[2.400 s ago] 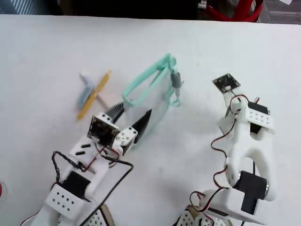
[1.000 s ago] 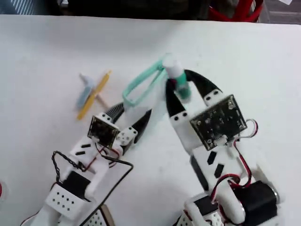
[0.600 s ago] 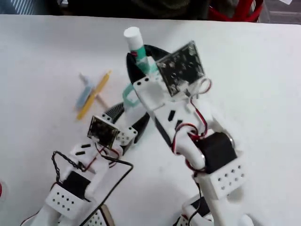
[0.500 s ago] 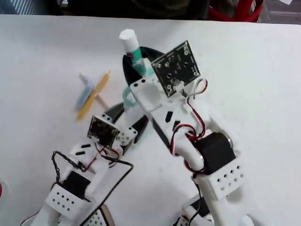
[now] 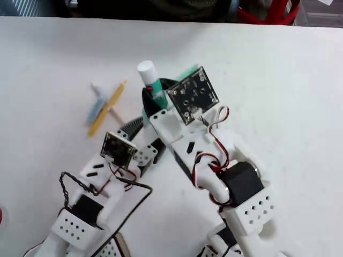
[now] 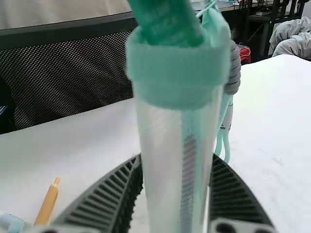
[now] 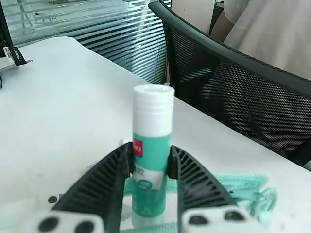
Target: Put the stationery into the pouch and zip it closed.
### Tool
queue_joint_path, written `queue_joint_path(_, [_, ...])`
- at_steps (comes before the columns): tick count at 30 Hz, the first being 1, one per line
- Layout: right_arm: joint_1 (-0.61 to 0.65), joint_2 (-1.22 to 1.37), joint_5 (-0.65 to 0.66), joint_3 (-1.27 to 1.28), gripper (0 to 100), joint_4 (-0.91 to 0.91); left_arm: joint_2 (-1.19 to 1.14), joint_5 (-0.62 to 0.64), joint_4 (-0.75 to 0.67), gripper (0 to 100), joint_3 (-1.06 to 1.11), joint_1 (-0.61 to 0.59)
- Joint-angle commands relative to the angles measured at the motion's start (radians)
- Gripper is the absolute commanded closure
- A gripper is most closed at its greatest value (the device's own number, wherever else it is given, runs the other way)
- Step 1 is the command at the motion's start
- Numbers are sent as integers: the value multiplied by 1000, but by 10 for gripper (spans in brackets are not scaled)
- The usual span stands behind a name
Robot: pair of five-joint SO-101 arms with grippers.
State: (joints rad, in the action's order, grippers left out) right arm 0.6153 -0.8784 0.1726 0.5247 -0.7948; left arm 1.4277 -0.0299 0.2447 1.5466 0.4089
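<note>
The right gripper [image 7: 149,154] has its black jaws closed on the lower half of a green-and-white glue stick [image 7: 152,127], held upright with the white cap up, and the stick's lower end appears to be just entering the mouth of the teal-rimmed clear pouch [image 6: 178,80]. The left gripper [image 6: 176,167] pinches the pouch's clear wall between its jaws, holding it standing on the white table [image 5: 278,80] with the opening up. The task looks to be in its late part: the glue stick is not yet released inside, a yellow pen [image 5: 107,108] and a pale blue item [image 5: 98,101] lie crossed on the table near the pouch, and the grey zip slider [image 6: 234,73] sits at one end of the open mouth.
</note>
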Motion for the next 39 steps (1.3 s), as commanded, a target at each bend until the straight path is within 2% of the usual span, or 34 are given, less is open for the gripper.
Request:
queue_joint_path(1, [1, -22, 3, 17, 978, -15, 13, 6, -21, 786, -8, -8])
queue_joint_path(3, [-1, -28, 3, -15, 931, -47, 13, 6, -23, 786, -9, -8])
queue_joint_path(6, [-1, -39, 2, -81, 777, -97, 13, 6, -23, 786, -9, -8])
queue_joint_path(8, [-15, -39, 3, -138, 717, -130, 13, 6, -23, 786, -9, -8])
queue_joint_path(14, [-185, -10, -5, -203, 792, -111, 13, 6, -21, 788, -8, -8])
queue_joint_path(22, [-199, 242, -17, -281, 800, -116, 13, 6, -21, 788, -8, -8])
queue_joint_path(25, [-200, 311, -78, -347, 800, -160, 13, 6, -21, 788, -8, -8])
queue_joint_path(32, [-239, 426, -87, -364, 800, -219, 15, 6, -8, 784, -25, -33])
queue_joint_path(34, [-248, 437, -89, -365, 800, -214, 15, 6, 61, 765, -77, -81])
queue_joint_path(37, [-243, 444, -89, -365, 800, -214, 15, 21, 262, 714, -210, -162])
queue_joint_path(39, [-242, 444, -89, -365, 800, -214, 15, 87, 407, 692, -319, -213])
